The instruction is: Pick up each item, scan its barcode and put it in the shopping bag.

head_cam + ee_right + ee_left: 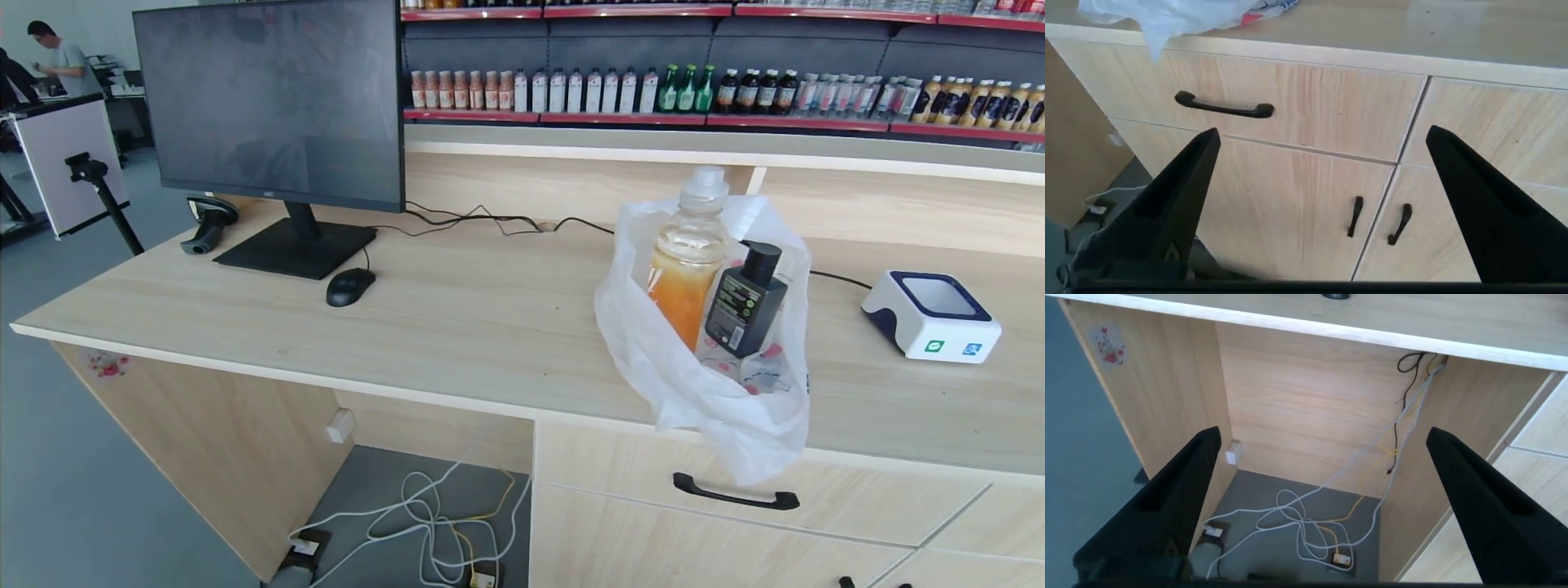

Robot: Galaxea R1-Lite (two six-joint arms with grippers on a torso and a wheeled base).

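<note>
White thin-plastic shopping bag (678,384) is sitting at the near edge of the pale wooden counter (490,327), right of centre, its lower fold hanging over the edge above the drawer (1290,106) with the black handle. Standing inside it I am seeing a clear plastic juice bottle (690,269) with orange liquid and, touching it on the right, a dark pump bottle (744,306). The white and navy box scanner (931,314) is resting to the bag's right, apart from it. I am finding no loose item on the counter, so I am judging the bagging close to done and treating this as a check-and-retreat step: I am planning to raise either arm well away from that overhanging fold, since a snag could drag the bag off. The left gripper (1323,434) is hanging at counter height, facing the knee space with the floor cables (1306,531), jaws spread wide and holding nothing; the right gripper (1323,135) is facing the drawer front, jaws equally wide, touching nothing.
</note>
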